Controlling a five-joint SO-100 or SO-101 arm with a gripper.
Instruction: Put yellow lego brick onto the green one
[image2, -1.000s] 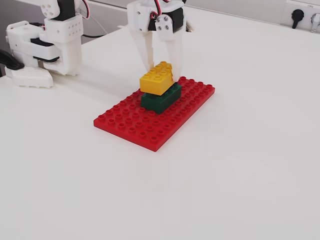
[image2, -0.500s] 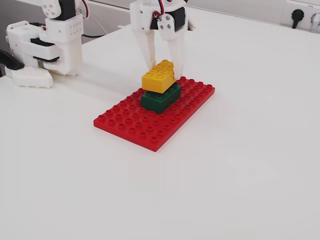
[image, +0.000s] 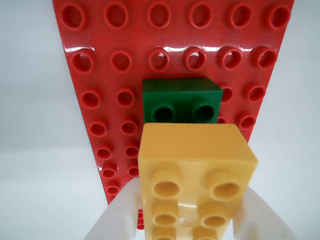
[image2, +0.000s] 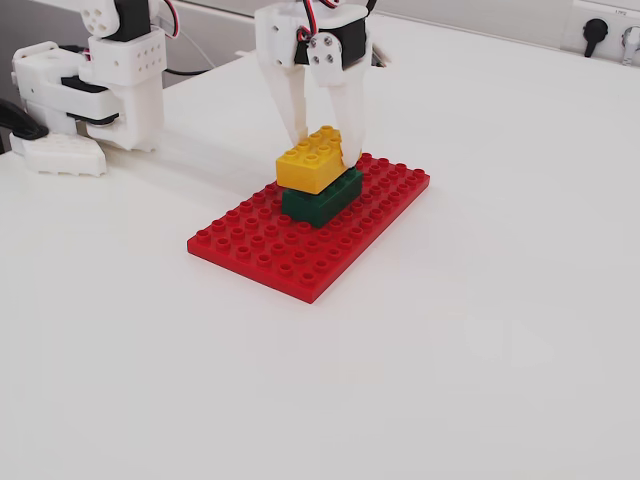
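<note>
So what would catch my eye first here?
The bright yellow lego brick, pinched between the white end effector fingers, is just above the green one but offset, leaving two green studs bare in the wrist view. Both are around the middle of a red studded baseplate on the white table.

1. The yellow lego brick (image: 195, 170) is smooth moulded plastic — softly glossy, with a faint sheen between its studs.
2. The green one (image: 181, 99) is the same hard plastic, darker and duller.
3. The red baseplate (image2: 250, 245) is shiny plastic; bright glare streaks its studs in the wrist view.
4. The gripper (image2: 325, 148) has white, matt plastic fingers (image: 117, 220).
5. The table (image2: 480, 330) looks smooth, white and faintly reflective.
</note>
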